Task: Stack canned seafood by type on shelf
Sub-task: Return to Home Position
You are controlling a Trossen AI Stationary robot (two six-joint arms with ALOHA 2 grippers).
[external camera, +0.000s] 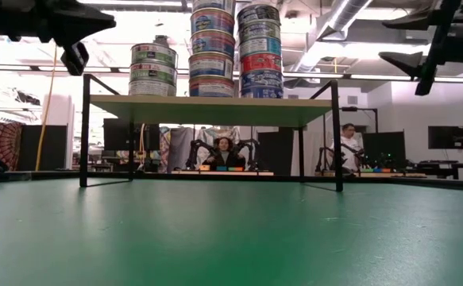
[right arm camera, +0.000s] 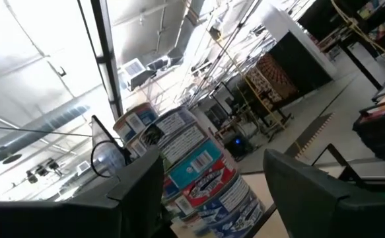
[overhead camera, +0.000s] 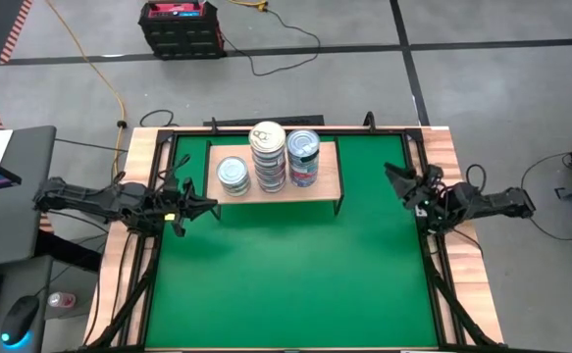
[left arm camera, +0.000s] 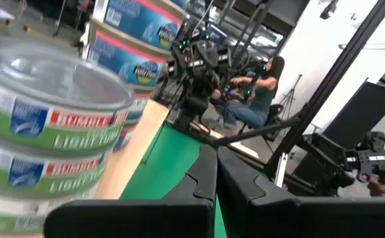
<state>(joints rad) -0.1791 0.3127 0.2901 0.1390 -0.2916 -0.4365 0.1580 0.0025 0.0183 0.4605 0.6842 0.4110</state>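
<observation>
The tins (overhead camera: 268,157) stand in three upright stacks on the shelf (overhead camera: 327,169), each tin lying flat with its lid up, so every stack's long axis is vertical. From above the top lids and part of the sides show, but the count in each stack cannot be read there. In the low view the short stack (external camera: 153,70) of green-and-white tins fits wholly in the picture. The middle stack (external camera: 212,48) is cut off at the top edge, and the blue-labelled stack (external camera: 260,48) beside it just fits. The three stacks stand close together, and I cannot tell whether they touch.

The shelf's long axis runs side to side, parallel to the far edge of the green surface (overhead camera: 295,284), and it stands near that edge. Its thin black legs lift the board clear of the surface. A seated person (external camera: 225,149) shows through the gap beneath it, in the room beyond.

The left claw (left arm camera: 214,165) hangs above the surface just off the shelf's left end, near the short stack, with its two fingers pressed together and nothing between them. In its wrist view the green-and-white labels are blurred and only partly legible.

The right claw (overhead camera: 395,179) is off the shelf's right end, apart from it, with its fingers spread wide and empty. Its wrist view looks up at the stacks from a tilted angle, and the lower tins of the nearest stack show between its fingers.
</observation>
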